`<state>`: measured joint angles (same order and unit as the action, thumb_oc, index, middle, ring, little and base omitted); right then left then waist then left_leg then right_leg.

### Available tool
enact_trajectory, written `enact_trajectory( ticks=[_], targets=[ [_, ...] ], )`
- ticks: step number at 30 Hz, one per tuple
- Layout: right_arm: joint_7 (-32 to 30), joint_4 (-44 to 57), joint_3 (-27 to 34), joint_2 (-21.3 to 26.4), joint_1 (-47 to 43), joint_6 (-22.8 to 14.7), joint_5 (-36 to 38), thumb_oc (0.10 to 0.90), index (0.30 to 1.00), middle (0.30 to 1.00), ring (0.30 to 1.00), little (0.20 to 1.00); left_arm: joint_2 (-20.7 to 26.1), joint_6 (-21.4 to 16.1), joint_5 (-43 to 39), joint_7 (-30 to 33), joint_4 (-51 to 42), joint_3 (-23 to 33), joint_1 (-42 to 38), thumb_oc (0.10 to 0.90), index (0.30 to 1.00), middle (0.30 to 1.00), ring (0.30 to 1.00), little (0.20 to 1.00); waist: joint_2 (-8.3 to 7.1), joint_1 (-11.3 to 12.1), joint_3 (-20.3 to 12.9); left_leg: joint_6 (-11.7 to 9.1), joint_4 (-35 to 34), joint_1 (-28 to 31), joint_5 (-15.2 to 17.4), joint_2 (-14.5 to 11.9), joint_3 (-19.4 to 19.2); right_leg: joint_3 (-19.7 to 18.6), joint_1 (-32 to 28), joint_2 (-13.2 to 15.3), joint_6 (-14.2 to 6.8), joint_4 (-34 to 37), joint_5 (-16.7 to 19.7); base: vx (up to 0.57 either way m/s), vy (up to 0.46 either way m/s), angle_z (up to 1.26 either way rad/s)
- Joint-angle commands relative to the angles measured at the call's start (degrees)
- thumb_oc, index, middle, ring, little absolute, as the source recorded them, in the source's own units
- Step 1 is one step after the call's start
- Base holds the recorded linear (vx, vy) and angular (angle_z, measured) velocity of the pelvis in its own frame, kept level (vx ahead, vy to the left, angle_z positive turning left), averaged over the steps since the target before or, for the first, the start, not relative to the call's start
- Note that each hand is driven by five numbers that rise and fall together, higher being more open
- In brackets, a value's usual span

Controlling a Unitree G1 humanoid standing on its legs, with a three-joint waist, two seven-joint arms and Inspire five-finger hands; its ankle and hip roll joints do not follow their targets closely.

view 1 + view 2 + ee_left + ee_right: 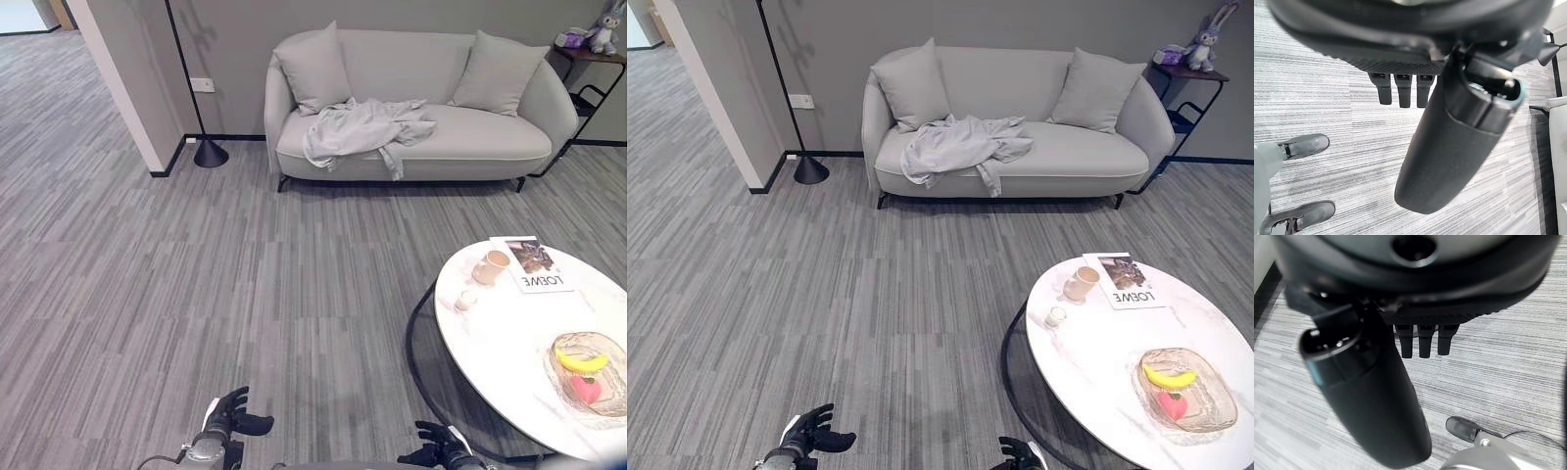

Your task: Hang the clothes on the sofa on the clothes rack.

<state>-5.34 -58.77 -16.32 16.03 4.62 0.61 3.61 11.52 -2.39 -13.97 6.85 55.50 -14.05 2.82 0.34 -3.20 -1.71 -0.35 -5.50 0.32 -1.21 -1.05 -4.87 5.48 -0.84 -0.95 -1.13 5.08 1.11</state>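
left hand [233,416] and right hand [443,450] hang low, fingers relaxed, holding nothing. the grey garment [361,125] lies crumpled on the sofa [490,147], well apart across the floor. approach step: next, walk closer and reach.

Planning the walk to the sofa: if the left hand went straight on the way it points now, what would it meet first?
It would meet the floor first. The left hand, open and holding nothing, points steeply down at the bare floor, well short of the sofa and the clothes on it, though depth is hard to judge.
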Motion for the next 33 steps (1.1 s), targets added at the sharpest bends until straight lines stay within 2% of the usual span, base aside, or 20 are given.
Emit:
enact_trajectory(
  ticks=[1, 7, 15, 18, 23, 25, 30, 32, 33],
  targets=[
    [-0.68, -2.70, 0.39, 2.19, -2.43, -1.69, 1.31, 0.800, 0.900, 0.900, 0.900, 0.900, -0.18, -3.49, -2.87, 0.45, -1.50, -0.43, -3.07, 0.800, 0.900, 0.900, 0.900, 0.900, -0.19, 1.83, -0.03, -4.63, 0.50, 2.52, 3.85, -0.61, -0.14, -2.13, 1.38, 3.90, -3.66, -0.08, 2.09, 0.02, 0.045, 0.02],
    [-0.94, -4.36, 0.36, 1.42, -2.46, -1.93, 1.66, 0.800, 0.900, 0.900, 0.900, 0.900, -0.05, -3.49, -2.92, 0.29, -0.35, 0.29, -2.27, 0.800, 0.900, 0.900, 0.900, 0.900, -0.53, 2.90, 0.05, -4.91, 0.50, 2.85, 3.91, -0.48, -0.40, -1.84, 1.02, 4.03, -3.76, -0.08, 2.37, 0.00, -0.007, 0.00],
    [-1.65, -3.42, 0.56, 1.03, -2.19, -2.20, 2.04, 0.800, 0.900, 0.900, 0.900, 0.900, 0.52, -3.79, -2.11, 0.69, 0.05, 0.88, -3.25, 0.800, 0.900, 0.900, 0.900, 0.900, -0.67, 2.21, -0.14, -4.93, 0.50, 2.79, 2.95, -0.83, -0.53, -1.86, 1.16, 3.59, -3.03, -0.08, 2.45, 0.00, -0.043, 0.00],
    [-2.00, -2.47, 1.15, 0.99, -1.31, -2.50, 3.45, 0.800, 0.900, 0.900, 0.900, 0.900, -0.36, -4.32, -8.07, 1.39, -2.51, 3.43, -3.67, 0.800, 0.900, 0.900, 0.900, 0.900, -0.86, 2.08, 0.02, -4.70, 0.50, 2.76, 2.35, -1.05, 0.10, -2.02, 1.26, 3.01, -2.71, -0.08, 2.13, 0.03, -0.093, -0.01],
    [-1.52, 0.35, 1.62, 1.73, 0.25, -2.44, 4.35, 0.800, 0.900, 0.900, 0.900, 0.900, 0.27, -3.97, -6.63, 0.60, -5.60, 0.90, -4.25, 0.800, 0.900, 0.900, 0.900, 0.900, -1.12, -0.22, 0.41, -4.03, 0.50, 2.20, 2.43, -1.52, 0.33, -3.44, 1.84, 2.09, -2.17, -0.08, 2.03, 0.02, -0.064, 0.00],
    [-1.08, 1.65, 1.75, 1.91, 1.13, -2.29, 4.64, 0.800, 0.900, 0.900, 0.900, 0.900, 0.20, -3.43, -5.45, -0.12, -5.03, -0.40, -4.37, 0.800, 0.900, 0.900, 0.900, 0.900, -0.58, -2.11, 0.29, -3.67, 0.50, 2.25, 3.27, -1.72, 0.02, -4.12, 2.27, 1.67, -1.94, -0.08, 1.89, 0.04, -0.039, 0.02],
    [-1.10, 2.87, 1.88, 1.86, 1.87, -2.09, 4.91, 0.800, 0.900, 0.900, 0.900, 0.900, -0.65, -3.21, -8.96, -0.14, -6.11, 0.71, -4.04, 0.800, 0.900, 0.900, 0.900, 0.900, -0.44, -2.44, 0.58, -3.54, 0.50, 3.48, 3.50, -1.95, -0.33, -4.39, 1.94, 1.15, -2.07, -0.08, 2.41, 0.05, -0.045, -0.02],
    [-0.54, 4.69, 1.60, 2.37, 2.28, -2.17, 4.29, 0.800, 0.900, 0.900, 0.900, 0.900, -0.02, -3.00, -6.95, -0.99, -6.17, -0.20, -3.63, 0.800, 0.900, 0.900, 0.900, 0.900, -0.22, -2.71, 0.95, -3.40, 0.50, 4.60, 2.50, -2.33, -0.66, -4.93, 1.44, 0.65, -1.90, -0.08, 2.47, 0.11, -0.066, -0.02],
    [-0.49, 5.33, 1.71, 2.76, 2.19, -2.17, 4.47, 0.800, 0.900, 0.900, 0.900, 0.900, 0.29, -2.84, -6.24, -1.26, -6.48, -0.53, -3.36, 0.800, 0.900, 0.900, 0.900, 0.900, 0.23, -2.62, 1.38, -3.34, 0.50, 5.14, 0.71, -2.71, -0.74, -4.98, 1.16, 0.21, -1.63, -0.08, 2.14, 0.06, -0.034, -0.05]
  ],
)
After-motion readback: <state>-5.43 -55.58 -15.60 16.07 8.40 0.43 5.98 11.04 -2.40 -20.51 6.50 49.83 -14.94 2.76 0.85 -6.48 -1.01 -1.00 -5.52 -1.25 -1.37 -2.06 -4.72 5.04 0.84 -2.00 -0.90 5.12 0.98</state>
